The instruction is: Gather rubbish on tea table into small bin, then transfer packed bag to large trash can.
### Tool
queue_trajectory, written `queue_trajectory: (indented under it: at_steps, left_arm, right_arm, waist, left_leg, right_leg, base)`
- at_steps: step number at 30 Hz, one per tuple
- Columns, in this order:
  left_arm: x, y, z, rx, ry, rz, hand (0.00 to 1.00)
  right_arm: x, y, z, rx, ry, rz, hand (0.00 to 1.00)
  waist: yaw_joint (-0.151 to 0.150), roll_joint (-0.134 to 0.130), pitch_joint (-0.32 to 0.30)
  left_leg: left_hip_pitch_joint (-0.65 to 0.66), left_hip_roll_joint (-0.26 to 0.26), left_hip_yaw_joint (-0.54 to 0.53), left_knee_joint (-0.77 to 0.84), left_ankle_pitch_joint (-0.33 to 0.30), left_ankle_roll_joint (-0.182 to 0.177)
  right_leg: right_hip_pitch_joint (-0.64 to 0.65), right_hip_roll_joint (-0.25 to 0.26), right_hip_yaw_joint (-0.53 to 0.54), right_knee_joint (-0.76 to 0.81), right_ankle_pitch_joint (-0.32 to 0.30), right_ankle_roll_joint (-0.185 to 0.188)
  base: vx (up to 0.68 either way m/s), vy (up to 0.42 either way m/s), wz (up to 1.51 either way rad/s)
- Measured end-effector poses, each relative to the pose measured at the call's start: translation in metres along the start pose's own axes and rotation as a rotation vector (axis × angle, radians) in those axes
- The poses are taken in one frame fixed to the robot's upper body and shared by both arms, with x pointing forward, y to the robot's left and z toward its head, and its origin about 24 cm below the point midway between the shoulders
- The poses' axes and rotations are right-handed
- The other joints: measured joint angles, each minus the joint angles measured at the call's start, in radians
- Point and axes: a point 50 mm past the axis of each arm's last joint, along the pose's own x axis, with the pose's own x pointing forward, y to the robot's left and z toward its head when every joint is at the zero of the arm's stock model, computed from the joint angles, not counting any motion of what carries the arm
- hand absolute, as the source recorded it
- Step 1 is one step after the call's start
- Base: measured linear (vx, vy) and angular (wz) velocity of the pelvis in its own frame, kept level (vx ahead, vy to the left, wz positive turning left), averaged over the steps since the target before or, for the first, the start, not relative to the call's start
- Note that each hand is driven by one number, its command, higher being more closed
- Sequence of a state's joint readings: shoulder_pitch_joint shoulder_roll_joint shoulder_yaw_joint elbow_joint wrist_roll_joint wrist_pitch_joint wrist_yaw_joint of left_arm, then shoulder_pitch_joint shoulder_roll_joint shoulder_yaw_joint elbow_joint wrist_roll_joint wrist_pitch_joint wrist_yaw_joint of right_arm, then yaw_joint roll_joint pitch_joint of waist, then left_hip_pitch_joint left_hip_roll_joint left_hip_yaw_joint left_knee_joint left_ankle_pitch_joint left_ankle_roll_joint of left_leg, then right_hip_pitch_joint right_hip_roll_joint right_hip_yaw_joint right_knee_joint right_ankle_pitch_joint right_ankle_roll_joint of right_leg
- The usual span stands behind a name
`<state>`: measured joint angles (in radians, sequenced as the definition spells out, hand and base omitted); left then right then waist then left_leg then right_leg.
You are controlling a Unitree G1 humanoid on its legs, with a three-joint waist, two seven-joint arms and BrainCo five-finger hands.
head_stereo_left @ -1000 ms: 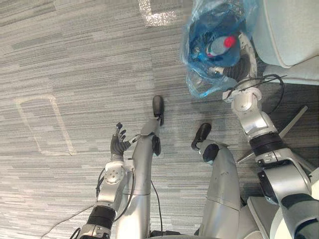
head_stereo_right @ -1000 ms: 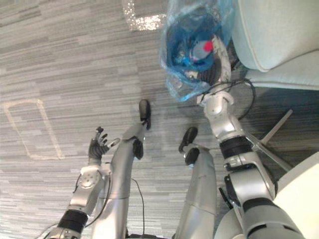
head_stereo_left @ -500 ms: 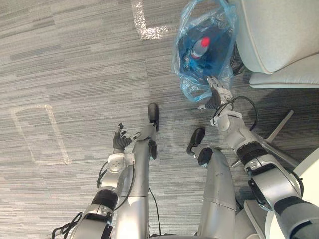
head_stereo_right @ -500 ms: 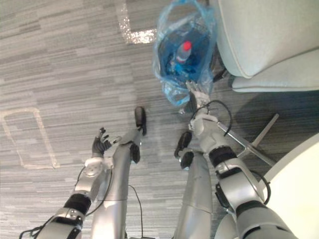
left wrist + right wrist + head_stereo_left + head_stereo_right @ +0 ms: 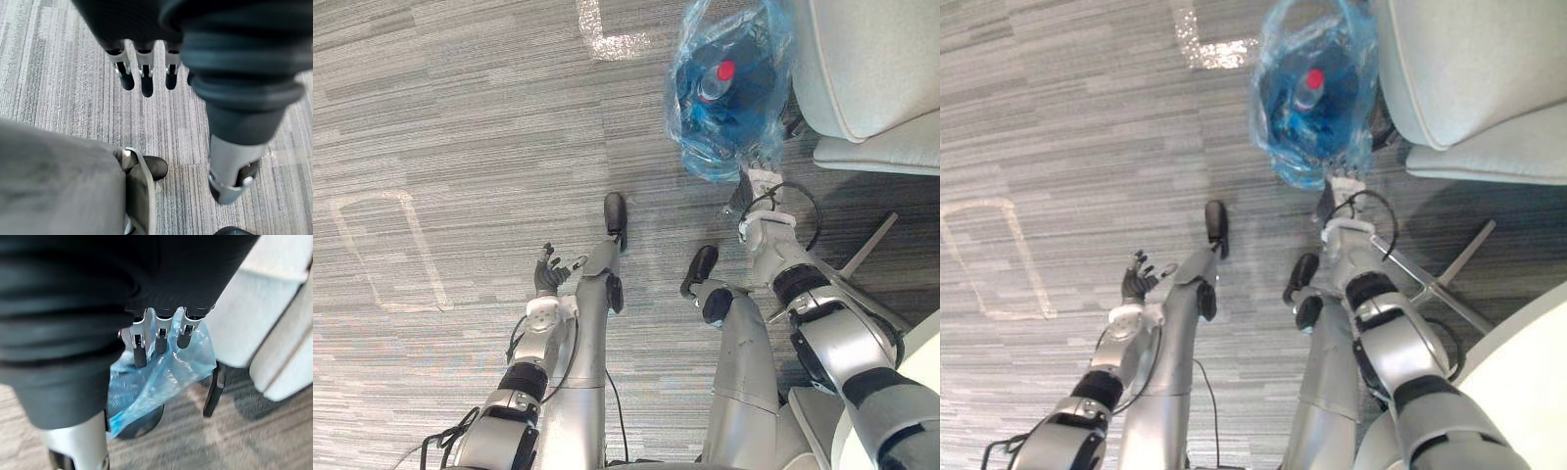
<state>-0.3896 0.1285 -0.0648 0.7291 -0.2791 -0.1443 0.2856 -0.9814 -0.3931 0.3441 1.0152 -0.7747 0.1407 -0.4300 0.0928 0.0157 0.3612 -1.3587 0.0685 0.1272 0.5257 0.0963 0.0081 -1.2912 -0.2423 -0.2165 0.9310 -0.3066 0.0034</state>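
Blue rubbish bag (image 5: 705, 142) at far right, lining the small bin (image 5: 144, 423) on the grey carpet (image 5: 460, 117), mouth open, just beside a pale armchair (image 5: 871, 59). Holds a red-capped bottle (image 5: 715, 83) among other scraps too small to tell apart.

Right hand (image 5: 752, 183) at the bag's near rim, fingers (image 5: 156, 338) hanging loose and slightly parted in front of the blue film. Appears to pinch nothing, though light contact with the film cannot be ruled out.

Left hand (image 5: 545, 276) well apart at near left, raised over bare carpet, fingers spread and empty.

Judged stage: gathering seemingly done, with rubbish already inside; bag not yet lifted out of the bin. Left to do: closing the fingers on the rim, drawing the bag free, carrying it to the large trash can.
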Motion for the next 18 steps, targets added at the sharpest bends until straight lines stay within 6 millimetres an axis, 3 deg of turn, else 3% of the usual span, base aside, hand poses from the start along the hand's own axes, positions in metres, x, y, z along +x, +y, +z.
queue_trajectory:
  at_steps: [10, 18]
  left_arm:
    - [-0.003, 0.003, 0.000, -0.011, -0.006, 0.023, 0.00]
    - [-0.003, 0.005, 0.000, -0.019, -0.004, 0.026, 0.00]
  right_arm:
    - [-0.001, -0.036, 0.028, 0.112, -0.110, -0.227, 0.00]
    - [-0.005, -0.032, 0.024, 0.134, -0.087, -0.226, 0.00]
  waist:
    - [-0.008, 0.000, 0.000]
    - [-0.009, -0.001, 0.001]
  left_leg:
    - [-0.002, -0.001, 0.000, 0.002, 0.001, 0.001]
    - [-0.004, 0.001, 0.001, 0.002, 0.000, 0.001]
  right_leg:
    - [-0.001, -0.001, -0.001, -0.001, 0.000, 0.000]
    - [-0.001, 0.000, -0.001, -0.005, 0.000, 0.001]
  base:
    - [-0.07, 0.005, 0.00]
    - [-0.07, 0.003, -0.01]
